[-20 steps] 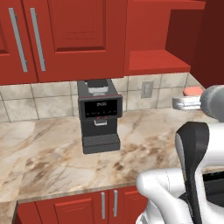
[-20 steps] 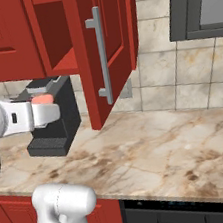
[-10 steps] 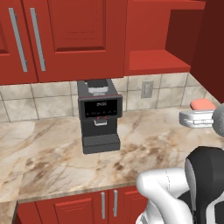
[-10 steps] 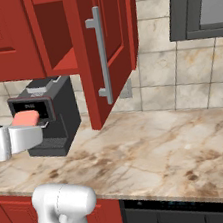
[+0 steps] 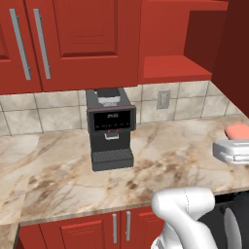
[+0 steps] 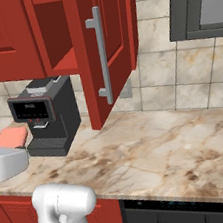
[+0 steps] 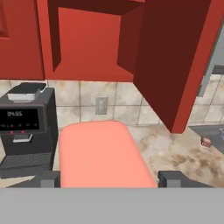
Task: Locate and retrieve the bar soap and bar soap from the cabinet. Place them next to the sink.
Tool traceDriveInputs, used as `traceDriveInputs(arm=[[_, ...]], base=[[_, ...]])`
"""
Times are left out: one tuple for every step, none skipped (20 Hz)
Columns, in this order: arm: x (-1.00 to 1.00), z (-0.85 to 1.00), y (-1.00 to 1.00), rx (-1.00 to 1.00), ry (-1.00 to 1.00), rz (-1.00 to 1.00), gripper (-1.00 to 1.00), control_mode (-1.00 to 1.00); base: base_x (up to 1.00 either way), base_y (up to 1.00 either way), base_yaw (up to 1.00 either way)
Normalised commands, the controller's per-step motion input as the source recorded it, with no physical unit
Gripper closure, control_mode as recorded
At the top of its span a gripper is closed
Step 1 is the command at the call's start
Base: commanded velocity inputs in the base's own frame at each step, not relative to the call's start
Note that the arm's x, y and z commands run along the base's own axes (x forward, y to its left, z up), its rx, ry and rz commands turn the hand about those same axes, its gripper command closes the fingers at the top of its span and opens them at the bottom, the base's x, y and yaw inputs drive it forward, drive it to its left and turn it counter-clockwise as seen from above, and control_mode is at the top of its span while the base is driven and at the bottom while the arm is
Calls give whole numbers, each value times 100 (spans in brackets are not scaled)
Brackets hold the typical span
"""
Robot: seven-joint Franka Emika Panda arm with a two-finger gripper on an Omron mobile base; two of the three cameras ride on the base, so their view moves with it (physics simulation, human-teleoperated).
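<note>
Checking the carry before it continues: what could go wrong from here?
The tool holds the salmon-pink bar soap with much of it sticking out past the fingers, so it might slip.

The open cabinet door hangs over the counter; a swing that way could clip it.

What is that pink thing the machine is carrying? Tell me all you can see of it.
It is the salmon-pink bar soap, a flat slab with rounded corners and a smooth, matte, plain surface. It lies level between the two dark fingers of the tool, which close on its sides, so it is held off the marble counter. It hangs in front of the open red cabinet, to the right of the black coffee machine.
</note>
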Motion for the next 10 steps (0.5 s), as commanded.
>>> traceDriveInputs(arm=[[-48,0,3,0,1,0,100,-100],[-47,0,3,0,1,0,100,-100],[-45,0,4,0,1,0,100,-100],[-44,0,5,0,1,0,100,-100],[-44,0,5,0,0,0,100,-100],[-45,0,1,0,0,0,100,-100],[-40,0,0,0,0,0,100,-100],[-26,0,1,0,0,0,100,-100],[-14,0,0,0,0,0,100,-100],[-11,0,0,0,0,0,100,-100]], base=[[0,0,0],[0,0,0],[0,0,0],[0,0,0],[0,0,0],[0,0,0],[0,0,0],[0,0,0],[0,0,0],[0,0,0]])
